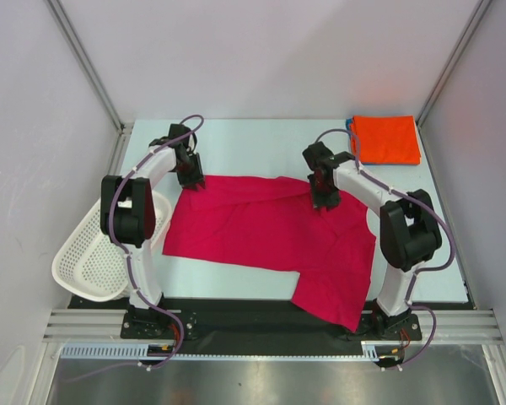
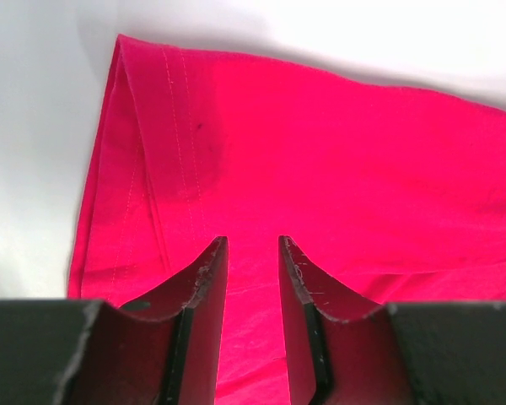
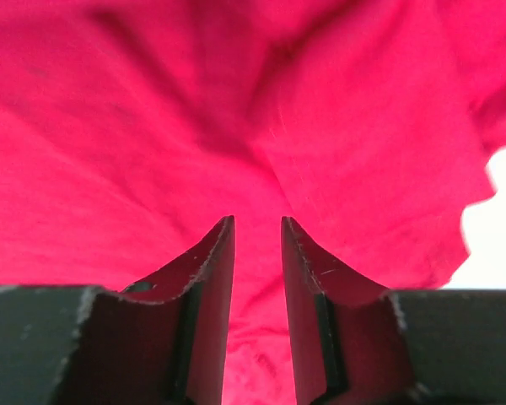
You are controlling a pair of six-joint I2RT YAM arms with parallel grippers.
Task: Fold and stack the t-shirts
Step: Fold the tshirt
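While down at the crimson t-shirt (image 1: 270, 232) spread flat mid-counter (image 1: 244, 139), standing narrowly spread, pinching nothing: left pincer (image 1: 191, 180) at far-left corner, right pincer (image 1: 323, 201) at far-right edge. Folded orange t-shirt (image 1: 386, 140) far right.

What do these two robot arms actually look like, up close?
The left arm and right arm match: white links between chunky black joints, with thin purple-grey cables looping alongside. The left gripper and right gripper are black, each with two tapered, scuffed fingers.
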